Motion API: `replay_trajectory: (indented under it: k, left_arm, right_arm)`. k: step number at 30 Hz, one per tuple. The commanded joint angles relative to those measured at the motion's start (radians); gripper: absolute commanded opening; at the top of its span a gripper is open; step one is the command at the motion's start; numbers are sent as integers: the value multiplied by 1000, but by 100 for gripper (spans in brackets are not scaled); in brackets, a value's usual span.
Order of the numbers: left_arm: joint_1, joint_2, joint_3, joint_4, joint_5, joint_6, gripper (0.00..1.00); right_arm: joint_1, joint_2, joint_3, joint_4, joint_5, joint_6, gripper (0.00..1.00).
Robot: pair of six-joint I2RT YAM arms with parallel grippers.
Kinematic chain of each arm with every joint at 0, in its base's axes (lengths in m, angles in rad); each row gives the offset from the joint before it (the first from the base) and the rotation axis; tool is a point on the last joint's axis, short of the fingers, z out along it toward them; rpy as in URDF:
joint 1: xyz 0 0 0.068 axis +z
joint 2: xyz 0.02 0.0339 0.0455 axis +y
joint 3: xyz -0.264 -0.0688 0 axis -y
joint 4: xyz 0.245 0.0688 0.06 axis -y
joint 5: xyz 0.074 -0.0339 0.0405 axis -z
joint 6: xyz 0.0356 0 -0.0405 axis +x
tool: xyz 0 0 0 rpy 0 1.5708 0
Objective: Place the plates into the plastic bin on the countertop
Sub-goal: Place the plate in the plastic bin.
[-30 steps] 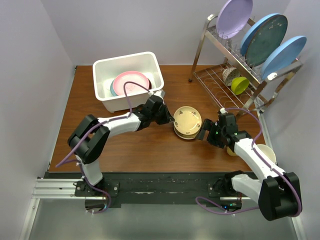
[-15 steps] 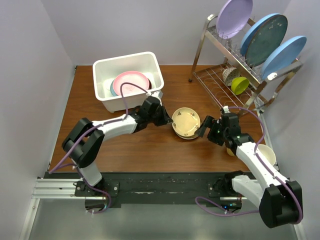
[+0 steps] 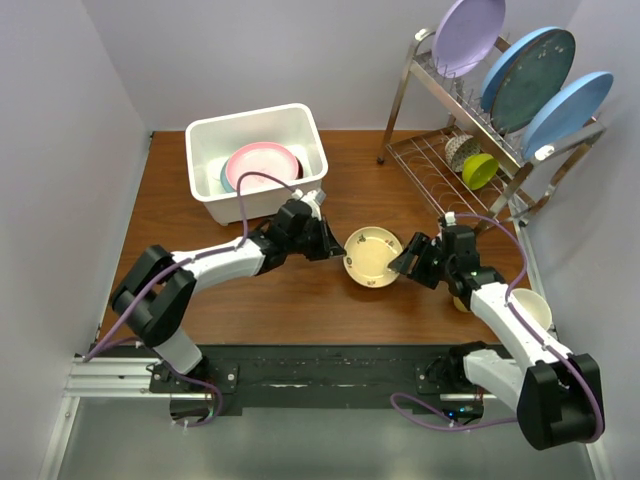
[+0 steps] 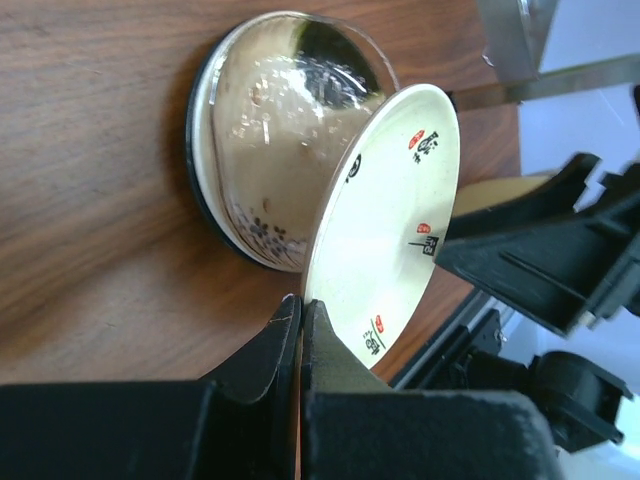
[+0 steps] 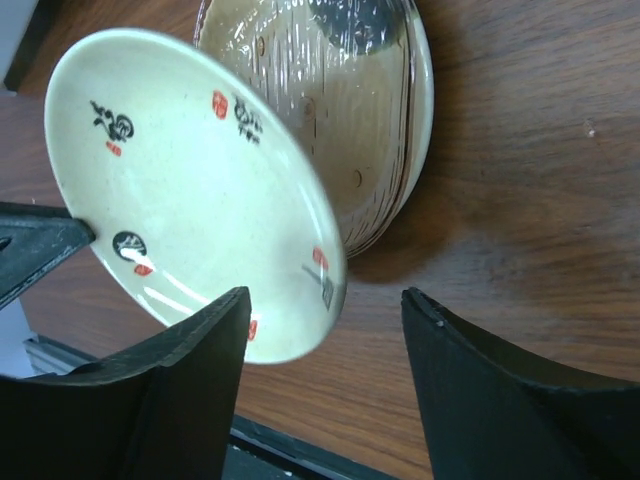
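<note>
In the plastic bin (image 3: 215, 206) lies a pink plate (image 3: 265, 160), seemingly stacked.

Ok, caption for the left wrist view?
Left tool pinching the rim of a cream round red-marked plate, tilted above a glossy tan plate.

Left fingers (image 4: 262, 352) pinched shut, right fingers (image 5: 190, 385) spread, facing each other.

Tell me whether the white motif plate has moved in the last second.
Yes: the white motif plate has shifted nearward, away from the plastic bin.
</note>
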Motion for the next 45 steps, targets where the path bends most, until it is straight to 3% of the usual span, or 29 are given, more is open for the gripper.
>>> replay_trajectory:
  k: [1,8,11,12,14,16,20,24,37,39,42,43,44,45]
  left_arm:
    - [-3,-102,-37,134,81,25,0]
    - [-3,-102,-47,158,172,51,0]
    - [-3,-105,-50,151,169,55,0]
    - [-2,-107,-50,148,169,58,0]
    - [-3,-107,-51,142,167,63,2]
    - [-3,-105,-53,141,164,65,6]
    - [-3,-101,-59,141,166,66,30]
    - [-3,-89,-64,145,169,65,47]
    - [-6,-24,-70,133,175,65,51]
    - [-6,-26,-73,127,161,66,50]
    - [-6,-29,-82,139,166,65,27]
    - [-8,-29,-82,142,167,62,9]
    - [-6,-32,-83,141,163,60,1]
    - [-8,-36,-82,138,159,62,0]
  right_arm:
    - [-5,5,-11,56,-41,18,59]
    - [-5,-9,-19,85,-78,18,37]
    - [-7,-19,-20,91,-95,15,19]
    - [-7,-24,-19,91,-103,12,8]
    - [-7,-35,-22,93,-107,7,1]
    - [-7,-53,-23,91,-112,1,0]
    - [-8,-76,-30,98,-129,-3,0]
    - [-10,-91,-28,104,-144,-2,0]
    - [-8,-160,-33,128,-170,1,0]
    - [-10,-165,-33,125,-176,0,0]
    - [-8,-162,-39,131,-186,1,0]
    - [-10,-161,-39,134,-193,-2,0]
    - [-10,-157,-40,133,-193,-3,0]
    - [-8,-157,-40,130,-190,-5,5]
